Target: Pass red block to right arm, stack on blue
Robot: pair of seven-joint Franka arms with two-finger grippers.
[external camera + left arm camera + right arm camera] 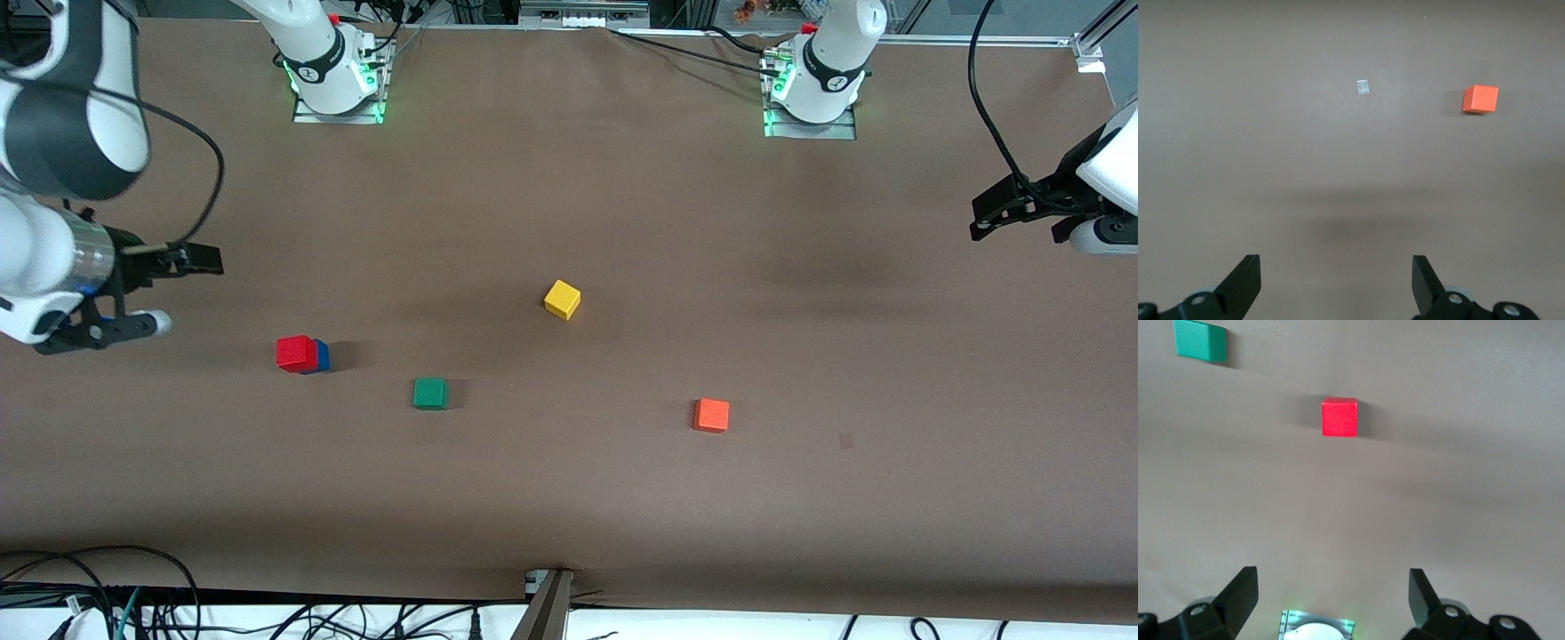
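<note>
While the left arm waited at its end of the brown table (pixel 622 498) and the right arm drew back to its own, wide bare cloth lay open round five cubes. The right gripper (pixel 191 289) hung spread and empty over its table end; the left gripper (pixel 1022 218) likewise, over its own end. One red block (pixel 295 353) sat squarely on the blue (pixel 322 356), with no long axis, toward the right arm's end. One green cube (pixel 430 393), one yellow cube (pixel 562 300) and one orange cube (pixel 711 415) stood well apart
</note>
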